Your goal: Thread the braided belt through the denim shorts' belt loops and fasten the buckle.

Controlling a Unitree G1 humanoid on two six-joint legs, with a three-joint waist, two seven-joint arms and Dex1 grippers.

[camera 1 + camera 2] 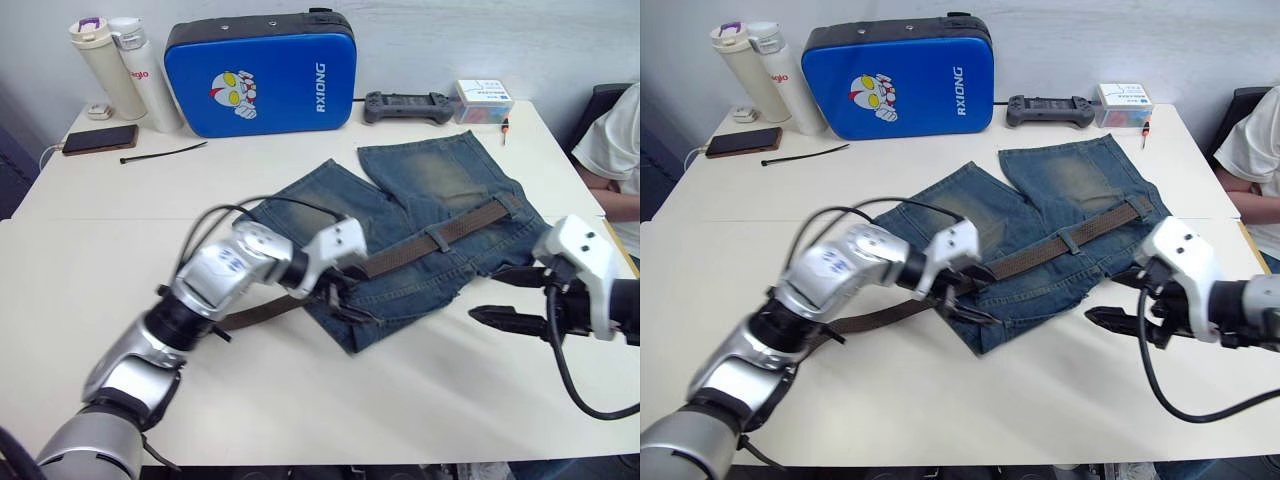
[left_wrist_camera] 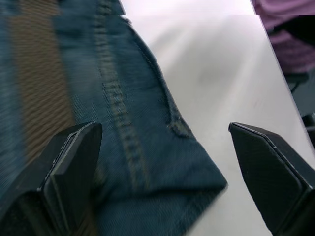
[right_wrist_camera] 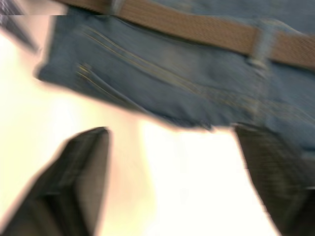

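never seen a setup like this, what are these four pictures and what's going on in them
A two-armed humanoid robot stands at a white table. Two pictures come from cameras in its head, looking down over its arms. The other two come from cameras on its wrists, looking along each end effector's two black fingers.

On the table lie denim shorts with a braided belt partly threaded through the belt loops. The left end effector is open over the shorts' edge; the right end effector is open beside them. Neither holds anything. Behind are a blue case, two bottles and a phone.
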